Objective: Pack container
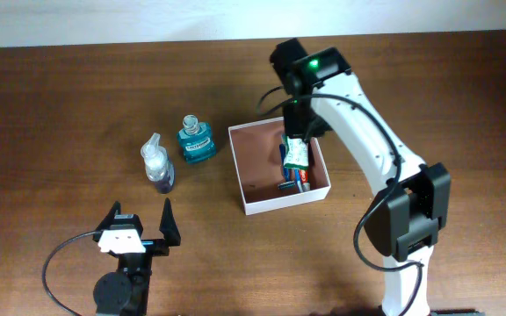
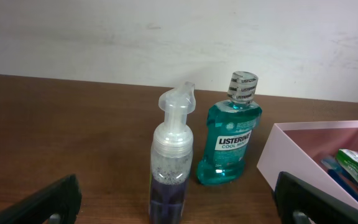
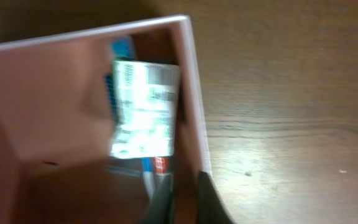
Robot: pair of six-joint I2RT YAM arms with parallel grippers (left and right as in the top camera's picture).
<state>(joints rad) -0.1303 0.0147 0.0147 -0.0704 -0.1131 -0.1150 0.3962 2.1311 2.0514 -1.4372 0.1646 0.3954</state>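
Note:
The container [image 1: 262, 207] is a shallow square box with white walls and a pinkish-brown inside, right of the table's middle. A green-and-white packet [image 1: 298, 154] and a blue and red tube [image 1: 293, 181] lie along its right side. My right gripper [image 1: 295, 132] hovers over the box's back right part. In the right wrist view its fingers [image 3: 188, 202] are close together with nothing held, above the right wall [image 3: 194, 93] and the packet [image 3: 145, 109]. My left gripper [image 1: 139, 221] is open and empty at the front left, facing the bottles.
A teal mouthwash bottle [image 1: 195, 140] and a clear pump bottle with purple liquid [image 1: 158, 167] stand left of the box. In the left wrist view the pump bottle [image 2: 169, 168] is nearest, with the mouthwash [image 2: 230, 140] behind it and the box [image 2: 291, 149] at the right.

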